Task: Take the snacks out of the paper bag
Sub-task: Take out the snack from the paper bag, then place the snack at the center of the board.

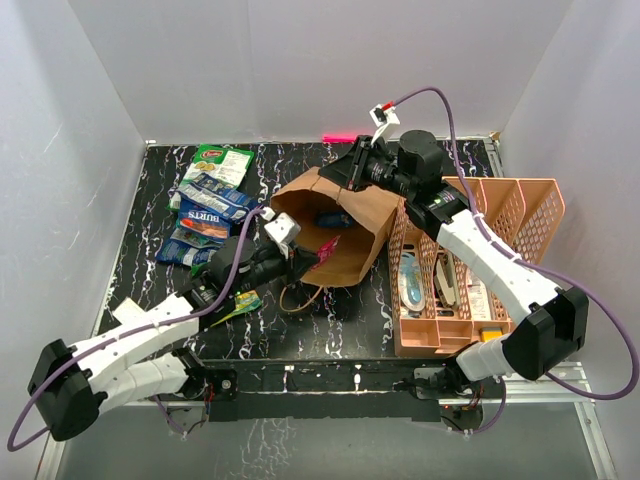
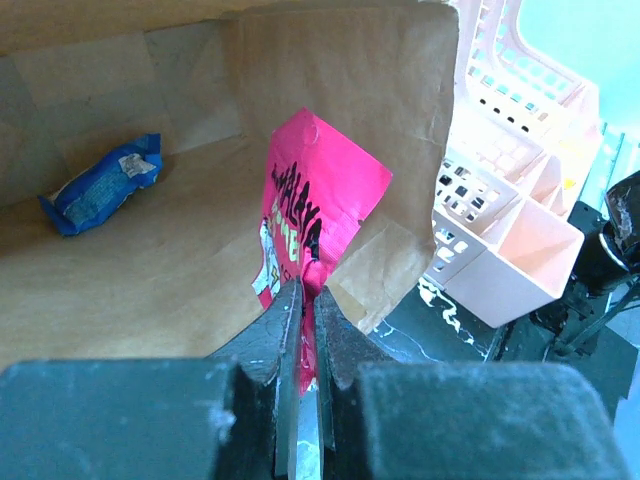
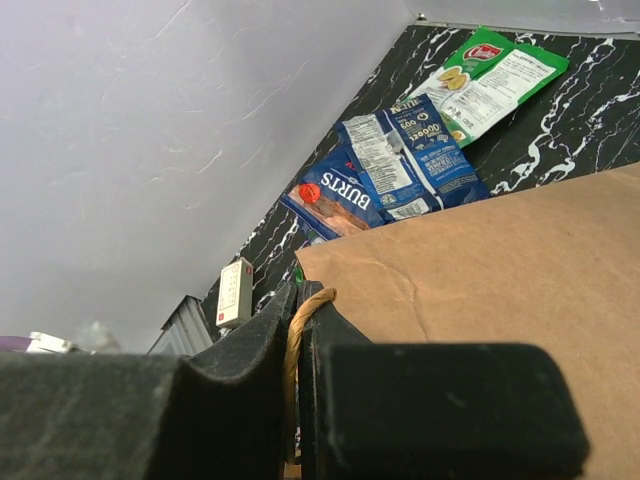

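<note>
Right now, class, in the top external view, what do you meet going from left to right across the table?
Pile of snack packets → brown paper bag → salmon-pink perforated organiser.

Both arms are wearing white moulded shells over their long links, the left arm (image 1: 130, 345) and the right arm (image 1: 490, 255) alike, with chunky black cylinders bulging at the joints (image 1: 548, 330). A purple cable (image 1: 452, 115) is running along each one, looping free of the casing. The left gripper (image 2: 308, 300) and right gripper (image 3: 297, 330) are showing matte black fingers (image 2: 345, 345), blocky at the base and dusted with pale scuffs.
</note>
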Controlling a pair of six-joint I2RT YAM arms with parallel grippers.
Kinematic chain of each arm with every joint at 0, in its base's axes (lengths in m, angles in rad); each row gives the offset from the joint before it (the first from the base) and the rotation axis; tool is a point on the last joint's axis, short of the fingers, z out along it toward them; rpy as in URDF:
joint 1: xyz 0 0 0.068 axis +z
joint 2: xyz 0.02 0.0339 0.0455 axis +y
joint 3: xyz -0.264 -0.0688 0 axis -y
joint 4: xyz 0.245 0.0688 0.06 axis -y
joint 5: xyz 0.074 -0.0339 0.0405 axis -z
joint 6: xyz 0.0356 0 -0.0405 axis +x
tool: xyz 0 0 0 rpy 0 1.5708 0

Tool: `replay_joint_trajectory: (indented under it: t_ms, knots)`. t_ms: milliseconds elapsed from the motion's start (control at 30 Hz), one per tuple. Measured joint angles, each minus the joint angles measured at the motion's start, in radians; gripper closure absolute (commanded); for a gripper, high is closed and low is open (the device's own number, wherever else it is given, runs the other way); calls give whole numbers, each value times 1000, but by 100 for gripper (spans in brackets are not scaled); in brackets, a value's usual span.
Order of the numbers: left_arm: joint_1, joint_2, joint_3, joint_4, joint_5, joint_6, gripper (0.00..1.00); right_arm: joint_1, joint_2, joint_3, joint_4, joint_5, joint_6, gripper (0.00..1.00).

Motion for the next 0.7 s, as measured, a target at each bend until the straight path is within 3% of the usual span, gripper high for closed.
replay_joint_trajectory:
  t_ms: [233,500,700]
  knots:
    - [0,-95,139,-282,-52,-5,100,-5,0,0,24,3,0,92]
    - [0,-175,378,-570,-235,-1,100,-19,0,-7,31,4,0,92]
    - [0,-197,550,-699,-419,64,100,-24,0,-26,40,3,0,92]
